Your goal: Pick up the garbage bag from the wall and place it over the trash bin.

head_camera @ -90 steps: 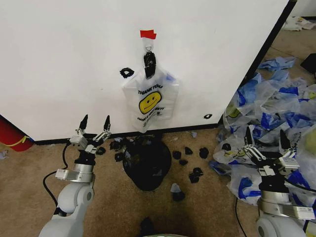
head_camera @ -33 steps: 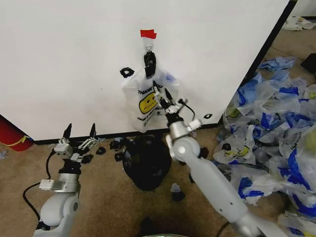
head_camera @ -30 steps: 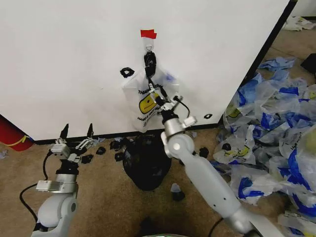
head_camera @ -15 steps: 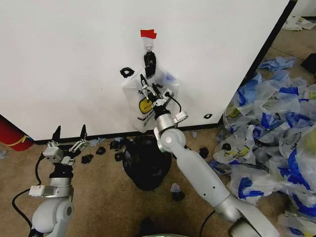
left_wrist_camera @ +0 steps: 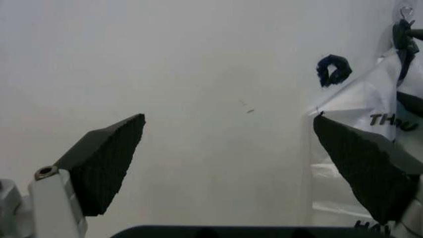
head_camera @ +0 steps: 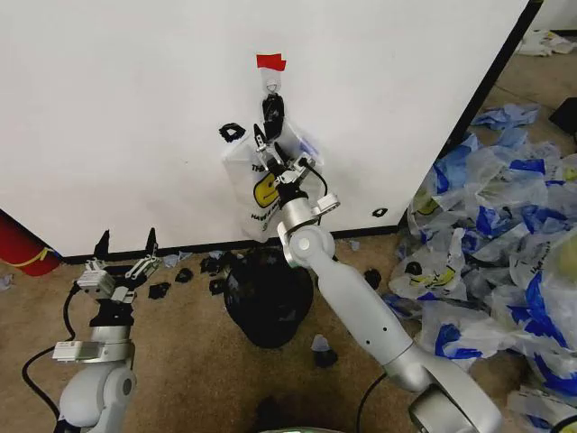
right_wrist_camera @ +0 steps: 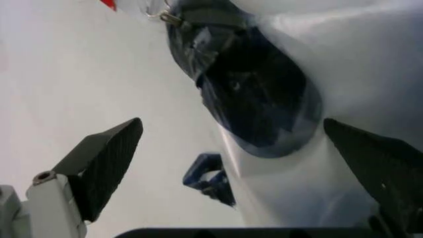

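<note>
Now right hand (head_camera: 273, 149) gapes against hanging garbage bag (head_camera: 251, 194).

right tool (head_camera: 273, 150) raised — onto garbage bag (head_camera: 261, 194)

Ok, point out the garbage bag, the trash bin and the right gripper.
garbage bag (head_camera: 242, 185), head view, its left white side.
trash bin (head_camera: 268, 307), head view, its black body.
right gripper (head_camera: 271, 152), head view, between its open fingertips.

Lab-like test space: white wall (head_camera: 117, 117) panel, brown carpet (head_camera: 198, 379), heap of spare bags (head_camera: 500, 234).
</note>
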